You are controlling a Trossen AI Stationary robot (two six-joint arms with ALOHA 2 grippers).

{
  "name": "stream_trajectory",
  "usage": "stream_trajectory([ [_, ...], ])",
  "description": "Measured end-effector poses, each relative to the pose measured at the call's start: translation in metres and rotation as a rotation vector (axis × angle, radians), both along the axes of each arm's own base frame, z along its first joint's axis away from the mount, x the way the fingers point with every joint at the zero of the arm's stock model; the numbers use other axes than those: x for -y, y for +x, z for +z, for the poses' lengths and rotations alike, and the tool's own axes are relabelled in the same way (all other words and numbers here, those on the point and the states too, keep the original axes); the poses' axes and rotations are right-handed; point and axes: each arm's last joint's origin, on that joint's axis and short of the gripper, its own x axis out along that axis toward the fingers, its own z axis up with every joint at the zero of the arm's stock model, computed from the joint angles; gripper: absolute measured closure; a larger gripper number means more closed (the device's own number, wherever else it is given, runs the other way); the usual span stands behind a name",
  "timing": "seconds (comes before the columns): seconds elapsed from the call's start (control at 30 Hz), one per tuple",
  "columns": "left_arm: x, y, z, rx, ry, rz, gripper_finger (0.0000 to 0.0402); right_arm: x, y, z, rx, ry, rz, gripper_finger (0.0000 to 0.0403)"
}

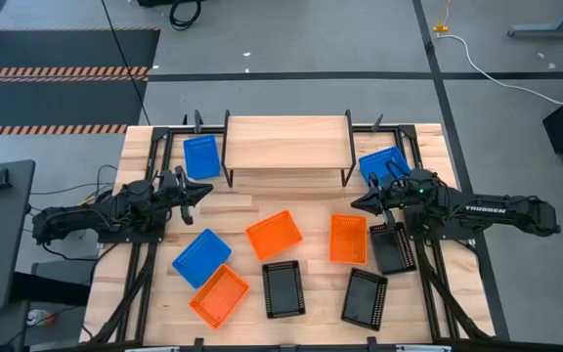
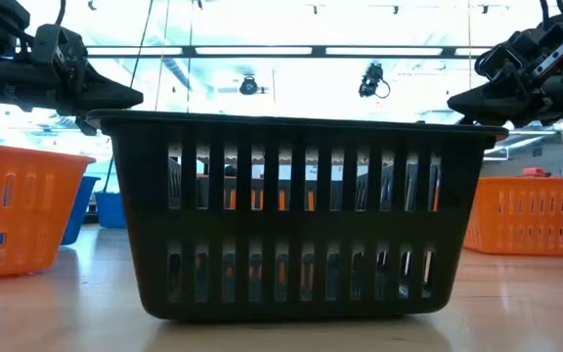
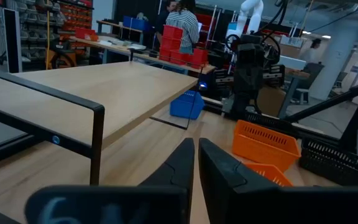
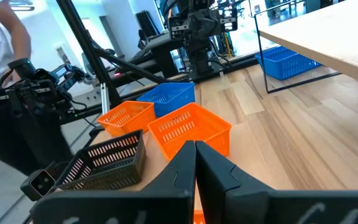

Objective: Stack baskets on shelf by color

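Note:
Nothing stands on the shelf, which sits at the table's far middle. Blue baskets lie left of it, right of it and nearer on the left. Orange baskets and black baskets rest flat on the table nearer me. My left gripper hovers shut above the table, left of the shelf's near corner. My right gripper hovers shut off the shelf's right near corner, beside the right orange basket.
In the low view a black basket fills the foreground, with orange baskets to each side. Black frame rails run along the table's sides. A person stands in the room beyond the table.

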Motion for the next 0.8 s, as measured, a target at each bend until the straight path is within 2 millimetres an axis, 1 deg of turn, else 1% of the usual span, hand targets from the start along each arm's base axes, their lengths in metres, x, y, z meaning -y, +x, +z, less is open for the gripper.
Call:
stream_trajectory([
  [0.17,0.000,0.000,0.000,0.000,0.000,0.000,0.0366,0.000,0.000,0.000,0.000,0.000,0.000,0.0387],
  [0.33,0.000,0.000,0.001,0.006,0.001,0.002,0.0369,0.000,0.000,0.000,0.000,0.000,0.000,0.0387],
  [0.43,0.000,0.000,0.006,0.081,-0.041,0.007,0.0371,0.000,0.000,0.000,0.000,0.000,0.000,0.0387],
  [0.5,0.000,-0.002,0.018,0.224,-0.118,-0.006,0.0371,0.000,0.000,0.000,0.000,0.000,0.000,0.0387],
  [0.57,0.001,-0.006,0.036,0.345,-0.164,-0.039,0.0370,0.000,0.000,0.000,0.000,0.000,0.000,0.0387],
  [0.6,0.002,-0.008,0.046,0.378,-0.172,-0.066,0.0369,0.000,0.000,0.000,0.000,0.000,0.000,0.0387],
  [0.67,0.005,-0.011,0.067,0.382,-0.158,-0.145,0.0367,0.000,0.000,0.000,0.000,0.000,0.000,0.0387],
  [0.73,0.007,-0.011,0.089,0.319,-0.143,-0.195,0.0366,0.000,0.000,0.000,0.000,0.000,0.000,0.0387],
  [0.8,0.007,-0.009,0.111,0.233,-0.135,-0.194,0.0366,0.000,0.000,0.000,0.000,0.000,0.000,0.0387],
])
